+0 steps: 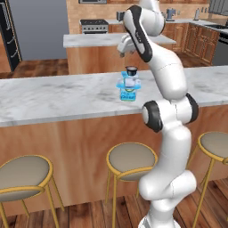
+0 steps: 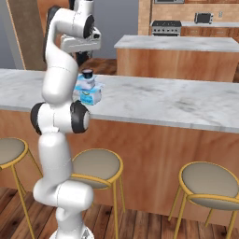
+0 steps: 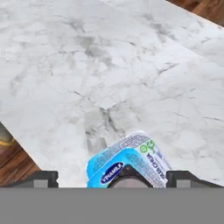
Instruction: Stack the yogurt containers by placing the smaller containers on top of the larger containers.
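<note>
Marble-topped and long, the kitchen counter runs across both base views with a wooden front below it, and round-seated stools on gold frames stand along its near side. Behind it sits a second island with the same pale stone top, and a steel range stands against the far wall among wooden cabinets.

On the counter the two yogurt cups stand as one stack. The larger yogurt cup, light blue with a wide flanged rim, sits on the marble near the front edge, and the smaller yogurt cup, pale blue and white, rests on top of it, upright and roughly centred. A small dark part shows at the very top of the stack in both base views; I cannot tell what it is.

From the hand view, looking down, the blue-and-white lid lies just above the bottom edge. It bears a dark blue oval logo that appears to read "VINAMILK", and a white band with green lettering and a green mark that is too small to read.

Directly above the stack hangs the gripper, its two dark fingertips set wide apart on either side of the lid. The jaws stand fully spread and hold nothing.
</note>
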Motion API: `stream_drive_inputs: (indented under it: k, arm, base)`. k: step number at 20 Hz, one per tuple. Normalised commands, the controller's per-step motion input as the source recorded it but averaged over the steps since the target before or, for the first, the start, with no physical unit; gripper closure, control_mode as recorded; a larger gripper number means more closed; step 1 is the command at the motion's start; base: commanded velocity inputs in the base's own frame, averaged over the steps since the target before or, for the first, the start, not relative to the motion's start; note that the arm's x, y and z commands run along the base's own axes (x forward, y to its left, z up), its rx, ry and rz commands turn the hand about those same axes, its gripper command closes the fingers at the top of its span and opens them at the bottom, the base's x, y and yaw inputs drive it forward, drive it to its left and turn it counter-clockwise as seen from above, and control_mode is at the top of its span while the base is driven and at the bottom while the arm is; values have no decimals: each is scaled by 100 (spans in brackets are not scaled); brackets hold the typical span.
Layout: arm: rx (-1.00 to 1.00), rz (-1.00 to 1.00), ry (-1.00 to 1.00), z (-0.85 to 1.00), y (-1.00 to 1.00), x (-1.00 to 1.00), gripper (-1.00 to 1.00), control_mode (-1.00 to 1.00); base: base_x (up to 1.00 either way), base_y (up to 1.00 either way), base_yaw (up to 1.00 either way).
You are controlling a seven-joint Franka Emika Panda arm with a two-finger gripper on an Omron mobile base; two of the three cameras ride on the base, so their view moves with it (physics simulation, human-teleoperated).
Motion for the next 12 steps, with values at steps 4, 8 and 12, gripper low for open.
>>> stream_drive_inputs:
  k: [4,8,12]
  arm:
    - [4,0,-13,1,-27,-82,-100,-100]
    - [4,0,-9,0,-28,-93,-100,-100]
    - [5,0,-8,-1,-29,-100,-100,-100]
  base:
    - [0,0,0]
    - [0,0,0]
    - [0,0,0]
